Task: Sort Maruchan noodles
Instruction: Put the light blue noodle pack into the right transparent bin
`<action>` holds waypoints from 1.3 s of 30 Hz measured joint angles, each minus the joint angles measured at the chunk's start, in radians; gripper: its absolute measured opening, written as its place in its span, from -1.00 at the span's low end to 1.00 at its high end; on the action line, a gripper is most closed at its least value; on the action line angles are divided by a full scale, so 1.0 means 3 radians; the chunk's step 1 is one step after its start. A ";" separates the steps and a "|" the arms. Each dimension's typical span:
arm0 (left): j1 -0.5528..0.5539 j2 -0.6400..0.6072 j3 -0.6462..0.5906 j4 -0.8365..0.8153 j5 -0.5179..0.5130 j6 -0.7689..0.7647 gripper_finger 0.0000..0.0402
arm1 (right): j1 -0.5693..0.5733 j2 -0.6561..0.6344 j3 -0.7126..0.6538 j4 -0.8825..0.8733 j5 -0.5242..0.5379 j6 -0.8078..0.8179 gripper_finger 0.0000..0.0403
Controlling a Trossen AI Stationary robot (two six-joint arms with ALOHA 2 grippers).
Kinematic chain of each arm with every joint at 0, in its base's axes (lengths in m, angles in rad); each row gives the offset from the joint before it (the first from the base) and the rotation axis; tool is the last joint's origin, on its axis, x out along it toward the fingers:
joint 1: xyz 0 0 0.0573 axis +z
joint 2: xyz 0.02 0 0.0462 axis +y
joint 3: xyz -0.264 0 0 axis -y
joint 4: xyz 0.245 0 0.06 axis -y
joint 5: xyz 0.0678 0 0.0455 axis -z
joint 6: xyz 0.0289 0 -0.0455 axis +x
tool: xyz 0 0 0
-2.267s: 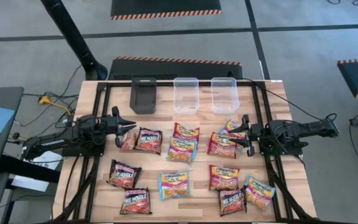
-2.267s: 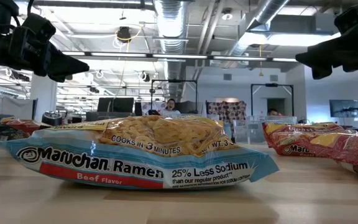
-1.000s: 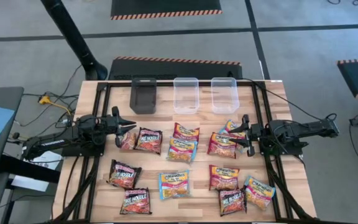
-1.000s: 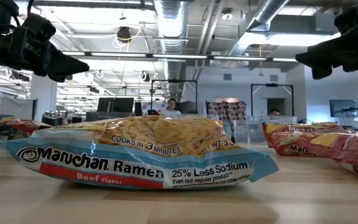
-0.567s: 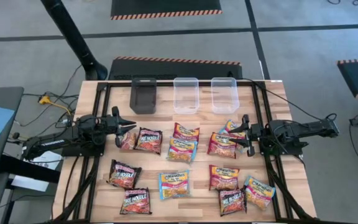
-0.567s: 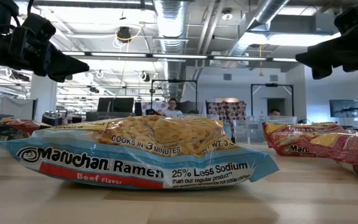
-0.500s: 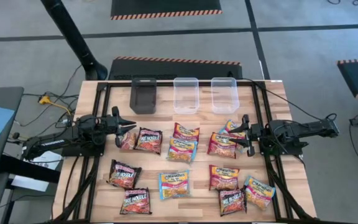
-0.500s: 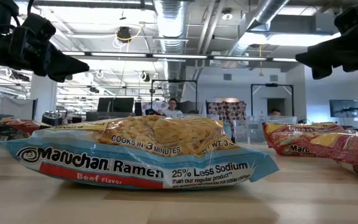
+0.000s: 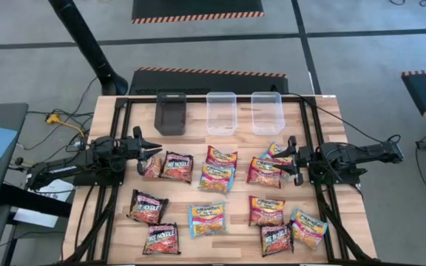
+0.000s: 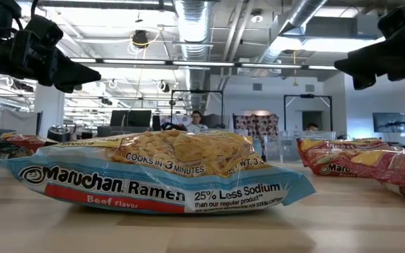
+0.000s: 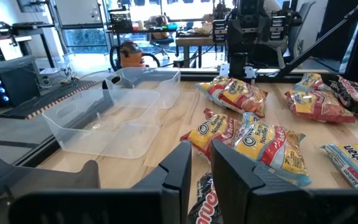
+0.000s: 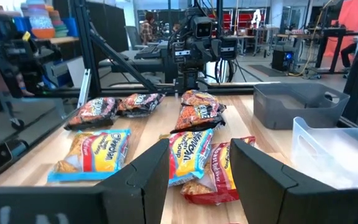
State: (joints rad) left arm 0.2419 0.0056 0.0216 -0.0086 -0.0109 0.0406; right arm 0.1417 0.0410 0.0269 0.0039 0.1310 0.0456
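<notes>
The packets (image 9: 218, 177) are spread flat on the tabletop (image 9: 324, 111), none yet sorted into the bins (image 9: 221, 111) set beyond. The left hand (image 9: 152, 150) is held slightly parted, empty, beside a dark packet (image 9: 176, 166); the right hand (image 9: 291, 159) is held half open, empty, over a packet (image 9: 275, 152), seemingly poised for picking.

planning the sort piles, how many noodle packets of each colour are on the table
dark black-red packets: 5
red-orange packets: 3
light blue packets: 4
total: 12 packets countable from above
</notes>
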 joint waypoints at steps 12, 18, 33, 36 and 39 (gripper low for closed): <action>0.0001 0.0001 0.0000 0.0004 -0.0037 -0.0058 -0.74 | 0.0003 -0.0001 -0.0006 0.0188 0.0001 0.0320 -0.05; 0.0000 0.0001 0.0000 0.0005 -0.0038 -0.0229 -0.74 | 0.0000 -0.0001 -0.0004 0.0504 0.0001 0.0317 -0.05; -0.0001 0.0001 0.0000 0.0011 -0.0068 -0.0150 -0.74 | -0.0043 -0.0001 0.0002 0.1263 0.0348 -0.0225 0.01; 0.0001 0.0001 0.0000 0.0011 -0.0068 -0.0169 -0.74 | -0.0095 -0.0001 0.0004 0.1443 0.0354 -0.0443 0.10; -0.0001 0.0000 0.0000 0.0011 -0.0071 -0.0290 -0.74 | -0.0158 -0.0001 0.0005 0.1642 0.0355 -0.0651 0.18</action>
State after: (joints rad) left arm 0.2417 0.0056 0.0216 -0.0051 -0.0322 -0.0464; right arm 0.0944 0.0406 0.0284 0.4965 0.2375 -0.1497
